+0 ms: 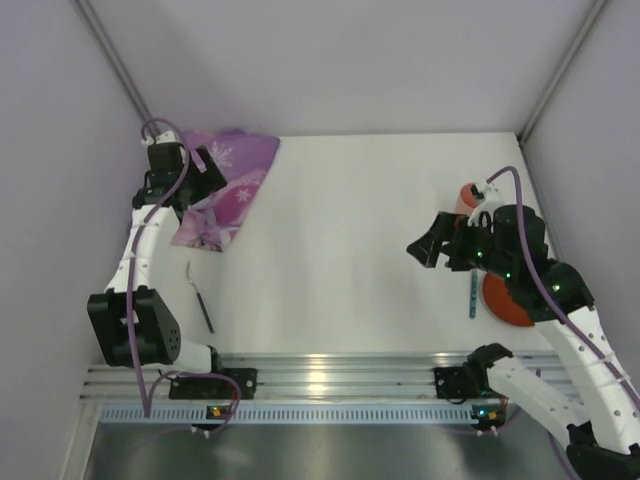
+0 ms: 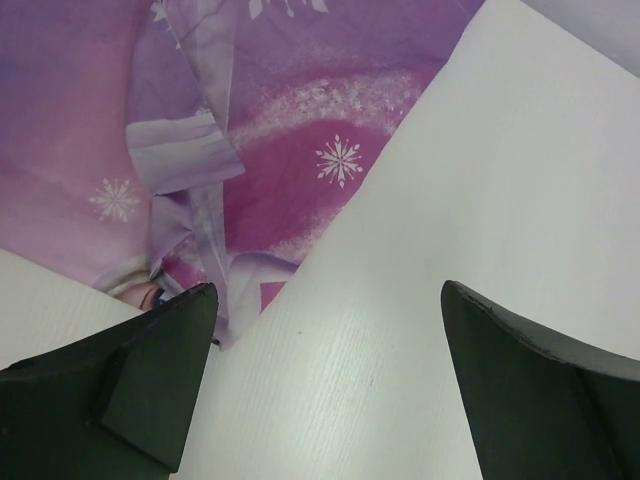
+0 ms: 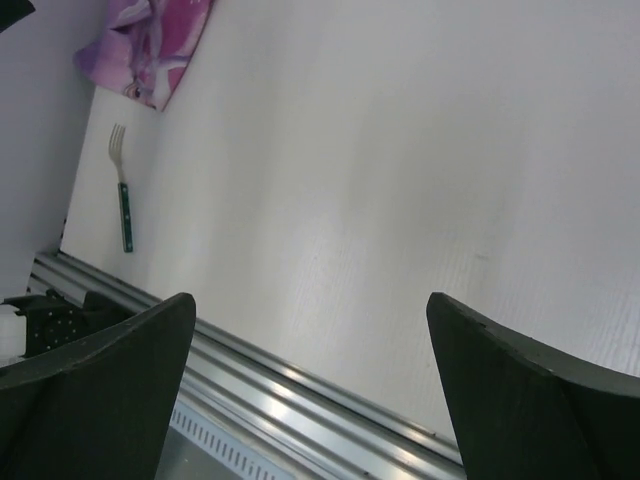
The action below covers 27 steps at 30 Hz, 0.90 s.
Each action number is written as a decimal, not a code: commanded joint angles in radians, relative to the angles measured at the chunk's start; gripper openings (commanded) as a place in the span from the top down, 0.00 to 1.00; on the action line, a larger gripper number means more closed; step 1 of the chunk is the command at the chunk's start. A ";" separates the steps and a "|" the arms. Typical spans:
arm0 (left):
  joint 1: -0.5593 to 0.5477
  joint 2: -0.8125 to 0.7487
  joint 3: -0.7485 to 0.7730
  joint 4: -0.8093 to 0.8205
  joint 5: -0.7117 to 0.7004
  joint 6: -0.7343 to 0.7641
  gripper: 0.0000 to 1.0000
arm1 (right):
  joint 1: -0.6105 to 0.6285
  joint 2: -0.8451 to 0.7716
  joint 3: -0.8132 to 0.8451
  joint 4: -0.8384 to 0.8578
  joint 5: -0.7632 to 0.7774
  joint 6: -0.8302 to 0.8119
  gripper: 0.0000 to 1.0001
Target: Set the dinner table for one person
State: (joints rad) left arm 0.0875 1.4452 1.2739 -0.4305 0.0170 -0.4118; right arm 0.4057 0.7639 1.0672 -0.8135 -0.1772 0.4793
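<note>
Poised at the near edge of the crumpled placemat (image 2: 300,130) on the dinner table (image 1: 350,220): left gripper (image 2: 327,295), jaws wide, nothing held, cloth just ahead-left. Well apart from placemat: right gripper (image 3: 310,310), wide too, empty.

My top camera looks down from high above the near edge, covering the whole table (image 1: 350,220). My left wrist camera sits close over the placemat (image 2: 300,120); my right wrist camera, farther off, shares it at upper left, above the fork (image 3: 122,185).
</note>
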 commanded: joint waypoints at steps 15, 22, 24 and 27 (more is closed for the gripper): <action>0.047 0.276 0.153 -0.123 -0.285 0.085 0.02 | 0.005 0.011 -0.065 0.031 -0.113 0.010 0.00; 0.049 0.415 0.173 -0.079 -0.279 0.084 0.03 | 0.005 0.060 -0.052 0.020 -0.077 0.010 0.00; 0.054 0.448 0.186 -0.051 -0.272 0.068 0.03 | 0.005 0.078 -0.055 0.020 -0.073 0.012 0.00; 0.058 0.483 0.211 -0.039 -0.264 0.051 0.05 | 0.007 0.097 -0.055 0.019 -0.070 0.013 0.00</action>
State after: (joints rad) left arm 0.1329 1.9099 1.4227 -0.5247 -0.2371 -0.3450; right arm 0.4057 0.8474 0.9813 -0.8009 -0.2626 0.4938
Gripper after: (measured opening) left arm 0.960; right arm 0.996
